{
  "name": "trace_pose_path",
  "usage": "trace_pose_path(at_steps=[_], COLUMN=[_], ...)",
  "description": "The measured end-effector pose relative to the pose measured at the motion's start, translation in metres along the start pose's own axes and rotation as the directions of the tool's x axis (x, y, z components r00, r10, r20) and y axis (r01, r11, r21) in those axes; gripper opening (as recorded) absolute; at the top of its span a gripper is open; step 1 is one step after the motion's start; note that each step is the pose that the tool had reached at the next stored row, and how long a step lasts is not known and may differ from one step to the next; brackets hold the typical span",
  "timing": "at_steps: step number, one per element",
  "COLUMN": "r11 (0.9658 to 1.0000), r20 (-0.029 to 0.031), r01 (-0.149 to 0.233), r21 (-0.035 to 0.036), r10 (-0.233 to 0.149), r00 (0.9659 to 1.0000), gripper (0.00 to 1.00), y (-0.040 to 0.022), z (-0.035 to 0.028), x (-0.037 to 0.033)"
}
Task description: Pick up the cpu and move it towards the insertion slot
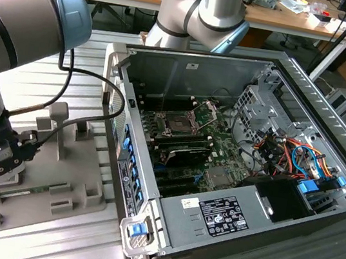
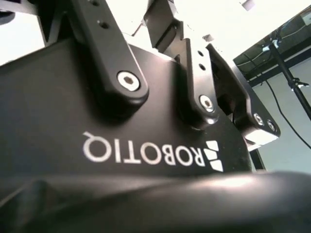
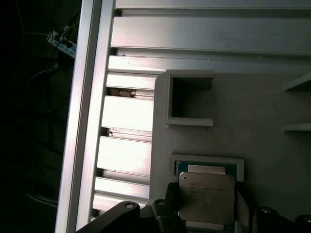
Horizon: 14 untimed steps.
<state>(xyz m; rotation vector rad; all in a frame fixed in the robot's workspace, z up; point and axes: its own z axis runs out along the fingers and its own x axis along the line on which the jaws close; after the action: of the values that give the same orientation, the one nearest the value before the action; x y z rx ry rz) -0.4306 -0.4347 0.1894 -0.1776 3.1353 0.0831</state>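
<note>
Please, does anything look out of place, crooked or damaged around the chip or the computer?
One small thing: in the first wrist view the cpu looks slightly turned against the straight rim of its pocket in the grey fixture. The insertion slot has its bracket raised, as expected. Nothing looks damaged.

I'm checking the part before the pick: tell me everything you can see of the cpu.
The cpu is a thin, flat square chip with a pale silvery metal top, faint print and a green edge around it. It lies flat in a grey-rimmed recess of the grey holder. Dark parts of the gripper sit close beside it; contact cannot be judged.
</note>
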Motion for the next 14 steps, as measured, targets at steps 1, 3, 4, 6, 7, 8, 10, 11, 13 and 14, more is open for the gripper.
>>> trace_pose_path(at_steps=[1, 3, 4, 6, 7, 8, 10, 11, 13, 14], r11=[1.0, 1.0, 1.0, 1.0, 1.0, 1.0, 1.0, 1.0, 1.0, 1.0], r20=[0.0, 0.0001, 0.0001, 0.0001, 0.0001, 0.0002, 0.0001, 0.0, 0.0002, 0.0001], r01=[0.0, 0.0, 0.0, 0.0, 0.0, 0.0, 0.0, 0.0, 0.0, 0.0], r21=[0.0, -0.0001, 0.0, 0.0, 0.0, 0.0, -0.0001, 0.0, -0.0001, 0.0], r10=[0.0, 0.0, 0.0, 0.0, 0.0, 0.0, 0.0, 0.0, 0.0, 0.0], r00=[1.0, 1.0, 1.0, 1.0, 1.0, 1.0, 1.0, 1.0, 1.0, 1.0], gripper=[0.55, 0.55, 0.55, 0.55, 0.55, 0.55, 0.55, 0.55, 0.55, 0.55], y=[0.0, 0.0, 0.0, 0.0, 0.0, 0.0, 0.0002, 0.0002, 0.0003, 0.0003], z=[0.0, 0.0, 0.0, 0.0, 0.0001, 0.0001, -0.0036, -0.004, -0.0049, -0.0055], x=[0.0, 0.0, 0.0, 0.0, 0.0, 0.0, 0.0, 0.0, 0.0, 0.0])
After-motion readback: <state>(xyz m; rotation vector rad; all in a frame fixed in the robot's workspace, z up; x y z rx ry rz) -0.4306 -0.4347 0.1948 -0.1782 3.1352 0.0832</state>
